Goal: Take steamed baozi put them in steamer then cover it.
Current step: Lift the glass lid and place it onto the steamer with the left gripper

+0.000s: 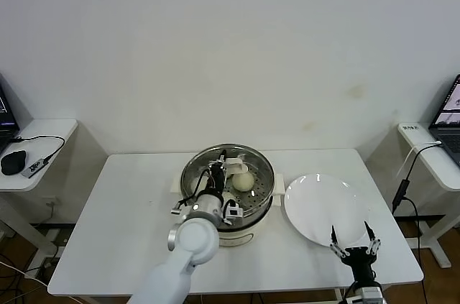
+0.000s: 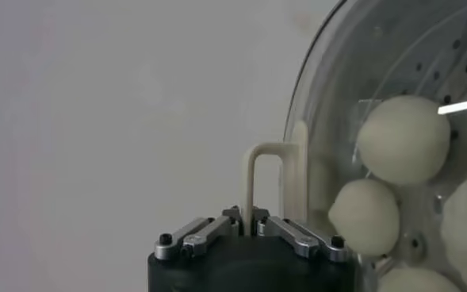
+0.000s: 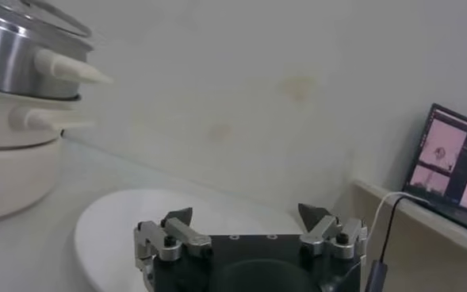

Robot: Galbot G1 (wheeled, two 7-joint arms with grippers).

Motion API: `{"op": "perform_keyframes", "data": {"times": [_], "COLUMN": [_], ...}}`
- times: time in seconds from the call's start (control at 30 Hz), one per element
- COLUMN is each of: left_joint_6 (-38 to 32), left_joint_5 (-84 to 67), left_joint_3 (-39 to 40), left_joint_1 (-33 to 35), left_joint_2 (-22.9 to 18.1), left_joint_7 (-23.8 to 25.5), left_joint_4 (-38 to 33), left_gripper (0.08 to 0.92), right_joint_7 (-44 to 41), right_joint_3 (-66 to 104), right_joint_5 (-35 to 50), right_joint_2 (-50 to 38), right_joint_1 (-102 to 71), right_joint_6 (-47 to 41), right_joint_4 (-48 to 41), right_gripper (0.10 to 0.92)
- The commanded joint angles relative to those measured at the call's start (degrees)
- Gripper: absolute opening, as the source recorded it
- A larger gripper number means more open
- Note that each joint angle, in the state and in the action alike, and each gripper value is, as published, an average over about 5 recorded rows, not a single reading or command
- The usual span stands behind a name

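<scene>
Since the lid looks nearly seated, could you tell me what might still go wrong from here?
1. The left claw is shut on the lid by its thin handle alone; a slip could drop the glass onto the steamer.
2. If the lid sits off-centre, releasing may leave it tilted on the rim.
3. The buns lie close under the glass and could be squashed.

The right claw waits open by the plate.

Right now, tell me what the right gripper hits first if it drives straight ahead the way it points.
Probably the white plate: the open right gripper points over its near edge, low above it. If it clears the plate, the wall behind comes next; depth is unclear.
</scene>
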Motion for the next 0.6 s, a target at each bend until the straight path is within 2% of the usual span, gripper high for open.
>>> {"op": "perform_keyframes", "data": {"times": [0.03, 0.6], "left_joint_6": [-0.40, -0.26], "left_joint_5": [0.95, 0.57], "left_joint_3": [-0.38, -0.85], "left_joint_1": [-0.05, 1.87], "left_joint_2": [-1.04, -0.55], "left_joint_7": [-0.43, 0.52], "left_joint_4": [1.96, -0.85], "left_gripper": [0.149, 0.149], "right_joint_7": [-0.10, -0.32], "right_joint_3": [0.08, -0.53], "right_joint_5": [-0.25, -0.44], "right_joint_2": [-0.02, -0.03], "right_joint_1": [-0.13, -0.31], "right_joint_6": [0.32, 0.48], "right_joint_4": [-0.27, -0.41], "right_gripper": [0.823, 0.823]}}
